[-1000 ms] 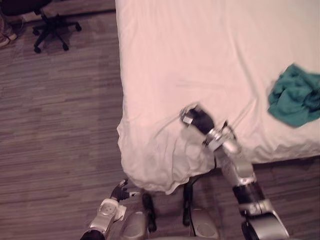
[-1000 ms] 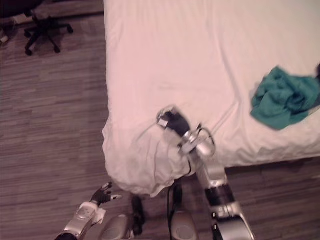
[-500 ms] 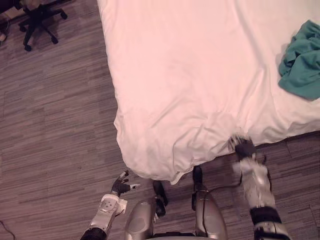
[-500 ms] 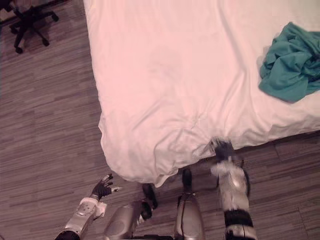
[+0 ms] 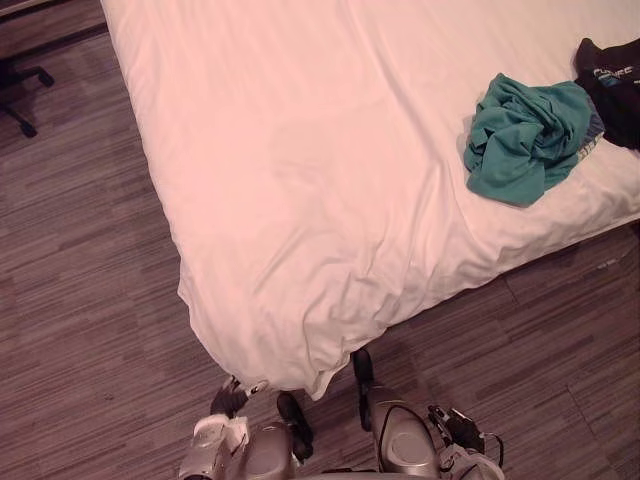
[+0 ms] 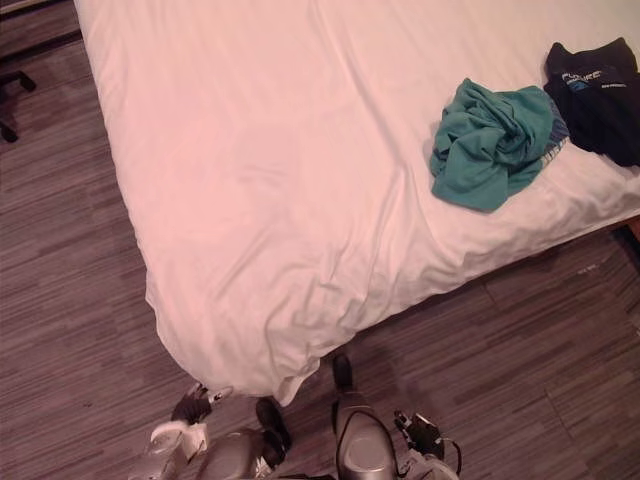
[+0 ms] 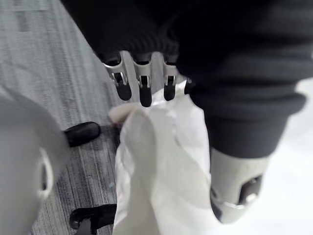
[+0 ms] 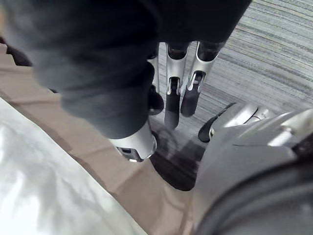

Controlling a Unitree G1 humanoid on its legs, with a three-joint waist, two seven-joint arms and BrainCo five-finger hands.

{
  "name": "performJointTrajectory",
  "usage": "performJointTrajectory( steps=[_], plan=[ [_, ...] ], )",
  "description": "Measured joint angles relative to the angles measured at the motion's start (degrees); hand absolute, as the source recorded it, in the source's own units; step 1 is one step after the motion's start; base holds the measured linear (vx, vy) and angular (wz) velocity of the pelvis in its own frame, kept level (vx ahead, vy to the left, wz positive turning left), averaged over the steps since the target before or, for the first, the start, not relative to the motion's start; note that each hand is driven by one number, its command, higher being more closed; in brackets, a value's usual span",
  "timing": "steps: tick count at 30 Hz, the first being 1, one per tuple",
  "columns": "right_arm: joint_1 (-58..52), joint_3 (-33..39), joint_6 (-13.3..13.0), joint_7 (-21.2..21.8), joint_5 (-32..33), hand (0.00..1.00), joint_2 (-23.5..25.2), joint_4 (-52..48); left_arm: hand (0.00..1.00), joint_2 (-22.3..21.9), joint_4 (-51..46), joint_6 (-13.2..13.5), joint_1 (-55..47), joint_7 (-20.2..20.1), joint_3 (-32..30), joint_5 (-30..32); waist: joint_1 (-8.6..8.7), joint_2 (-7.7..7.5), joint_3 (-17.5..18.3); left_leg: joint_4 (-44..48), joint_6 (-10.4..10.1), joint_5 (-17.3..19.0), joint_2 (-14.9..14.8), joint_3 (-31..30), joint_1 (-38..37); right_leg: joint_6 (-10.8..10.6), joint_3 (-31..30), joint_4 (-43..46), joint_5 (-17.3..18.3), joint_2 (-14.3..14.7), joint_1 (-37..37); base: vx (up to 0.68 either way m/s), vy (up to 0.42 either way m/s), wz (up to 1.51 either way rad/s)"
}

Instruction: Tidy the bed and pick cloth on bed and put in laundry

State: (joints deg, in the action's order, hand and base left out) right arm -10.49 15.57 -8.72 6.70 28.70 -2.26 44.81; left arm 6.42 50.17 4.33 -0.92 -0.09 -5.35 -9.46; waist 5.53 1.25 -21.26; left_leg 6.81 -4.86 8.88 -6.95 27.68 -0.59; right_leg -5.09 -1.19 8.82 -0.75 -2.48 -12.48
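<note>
crumpled teal cloth (image 5: 520, 140) beside black garment (image 5: 612, 85) on white bed (image 5: 300, 180)

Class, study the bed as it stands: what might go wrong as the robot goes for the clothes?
The teal cloth and dark garment lie together near the edge of the bed; grabbing one may drag the other onto the floor. The sheet's hanging corner is close to the left robot hand; it could snag and rumple the sheet.

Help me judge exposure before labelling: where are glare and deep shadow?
Left eye view: sheet evenly lit, faint shadows along its creases. Right eye view: black garment so dark its folds barely show. Left wrist view: glare whitens part of the sheet.
</note>
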Motion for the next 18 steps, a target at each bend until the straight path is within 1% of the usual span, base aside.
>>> performJointTrajectory(
  steps=[1, 2, 3, 4, 6, 7, 8, 9, 11, 13, 14, 15, 16, 17, 18],
  plan=[
    [0.64, 0.18, -0.03, 0.33, -1.9, 0.0, -0.12, 1.8, 0.0, -0.94, 1.73, -0.38, -0.62, 0.57, -2.32, -1.53, -0.29, 0.55, 0.6, -0.78, -0.33, -0.19, -0.43, -0.03, -0.81, 0.12, 0.2, -2.0, -0.97, 0.57, 1.4, 0.14, -0.046, -0.04],
    [0.91, 0.79, -0.31, 1.47, -3.59, 0.0, -0.3, 3.07, 0.0, -1.81, 3.36, -1.49, -1.11, 1.61, -4.64, -3.1, -0.9, 1.06, 1.17, -1.74, -0.7, -0.41, -0.79, -0.07, -2.19, 0.24, 0.39, -4.51, -1.85, 1.14, 3.55, 0.13, -0.038, -0.03],
    [0.97, 1.16, -0.51, 1.99, -4.27, 0.0, -0.48, 3.72, 0.0, -2.15, 4.08, -2.38, -1.34, 2.22, -5.64, -3.86, -1.15, 1.21, 1.62, -2.2, -0.86, -0.5, -0.96, -0.12, -2.79, 0.36, 0.51, -5.69, -2.33, 1.42, 4.56, 0.15, -0.046, 0.01],
    [1.0, 1.13, -0.54, 2.68, -5.89, 0.0, -0.52, 5.04, 0.0, -2.87, 5.65, -4.09, -2.31, 2.79, -8.2, -4.83, -1.65, 1.39, 3.16, -2.91, -1.1, -0.64, -1.22, -0.3, -3.86, 0.36, 1.04, -8.66, -3.29, 1.79, 6.84, 0.07, -0.025, 0.07],
    [0.96, 1.18, -0.88, 3.65, -7.52, 0.0, -0.63, 6.61, 0.0, -3.45, 6.9, -6.72, -3.26, 3.97, -10.06, -4.87, -2.04, 1.31, 5.01, -3.24, -1.3, -0.76, -1.23, -1.11, -4.38, 0.46, 1.98, -11.92, -4.43, 1.94, 9.18, 0.09, -0.035, 0.24],
    [1.07, 1.18, -1.07, 3.99, -8.66, 0.0, -0.82, 7.87, 0.0, -4.28, 7.59, -9.19, -3.67, 5.17, -12.82, -5.37, -2.31, 1.21, 6.45, -4.06, -1.73, -1.03, -1.22, -1.72, -5.08, 0.64, 2.85, -14.06, -5.14, 2.03, 10.98, 0.08, -0.036, 0.35],
    [1.28, 1.01, -1.01, 4.07, -9.35, 0.0, -1.1, 8.54, 0.0, -4.51, 7.61, -11.43, -3.65, 6.18, -14.78, -5.22, -2.81, 1.16, 7.31, -4.27, -1.82, -1.08, -1.42, -2.22, -5.85, 0.68, 3.5, -14.13, -5.11, 2.29, 12.0, 0.03, -0.024, 0.29],
    [1.36, 1.0, -0.97, 4.11, -10.18, 0.0, -1.14, 8.64, 0.0, -4.55, 7.69, -12.36, -3.66, 6.5, -15.49, -5.07, -2.91, 1.13, 7.75, -4.34, -1.83, -1.08, -1.47, -2.41, -6.08, 0.7, 3.67, -14.21, -5.1, 2.34, 12.28, -0.03, -0.02, 0.13],
    [1.64, -0.24, -0.71, 4.31, -10.99, 0.0, -1.31, 8.84, 0.0, -4.53, 7.9, -16.18, -3.65, 7.57, -16.61, -3.38, -3.26, 0.86, 9.51, -4.75, -1.9, -1.12, -1.44, -2.59, -6.71, 0.82, 3.56, -14.5, -4.95, 2.42, 12.67, -0.05, -0.022, -0.01],
    [2.6, -0.72, -0.01, 4.71, -12.21, 0.0, -1.08, 8.98, 0.0, -3.7, 8.16, -17.91, -3.6, 7.85, -16.74, -1.02, -3.3, 0.44, 10.08, -4.73, -1.89, -1.11, -1.29, -1.95, -7.35, 0.85, 2.53, -14.51, -4.97, 2.44, 12.77, -0.09, -0.026, -0.2],
    [2.85, -1.19, 0.25, 4.82, -12.82, 0.0, -0.99, 8.98, 0.0, -3.62, 8.66, -18.03, -3.54, 7.88, -16.72, -0.05, -3.33, 0.33, 10.16, -4.62, -1.97, -1.02, -1.27, -1.51, -7.63, 0.92, 1.96, -14.52, -5.03, 2.55, 12.62, -0.13, -0.023, -0.45],
    [3.12, -2.65, 0.34, 5.26, -13.0, 0.0, -1.04, 8.85, 0.0, -3.05, 9.76, -18.13, -3.12, 8.0, -16.89, 2.2, -3.25, -0.06, 10.24, -3.08, -2.32, -0.35, -1.24, -1.24, -7.75, 0.91, -0.6, -14.52, -4.92, 2.83, 12.31, -0.1, -0.013, -0.47],
    [3.19, -3.1, 0.35, 5.48, -13.03, 0.0, -1.04, 8.81, 0.0, -2.98, 10.13, -18.1, -2.96, 8.05, -17.38, 3.07, -3.33, -0.29, 10.17, -1.73, -2.09, 0.13, -1.35, -1.59, -7.42, 1.06, -1.44, -14.51, -4.73, 2.84, 12.03, -0.1, -0.036, -0.84],
    [3.45, -3.95, 0.53, 5.75, -13.05, 0.0, -0.94, 8.86, 0.0, -2.85, 10.09, -17.41, -3.14, 8.3, -18.31, 3.99, -3.85, -1.2, 9.74, 2.17, -1.57, 0.45, -1.34, -3.52, -6.7, 0.88, -4.09, -14.49, -4.72, 3.06, 11.72, -0.06, -0.076, -1.26],
    [3.33, -4.91, 0.75, 5.76, -13.08, 0.0, -0.56, 8.78, 0.0, -2.91, 10.0, -16.54, -3.57, 8.63, -19.11, 4.5, -4.47, -1.89, 10.06, 8.03, -0.03, 1.33, -1.53, -6.66, -4.59, 1.16, -7.41, -14.05, -4.65, 3.36, 10.61, -0.06, -0.088, -1.73]
  ],
)
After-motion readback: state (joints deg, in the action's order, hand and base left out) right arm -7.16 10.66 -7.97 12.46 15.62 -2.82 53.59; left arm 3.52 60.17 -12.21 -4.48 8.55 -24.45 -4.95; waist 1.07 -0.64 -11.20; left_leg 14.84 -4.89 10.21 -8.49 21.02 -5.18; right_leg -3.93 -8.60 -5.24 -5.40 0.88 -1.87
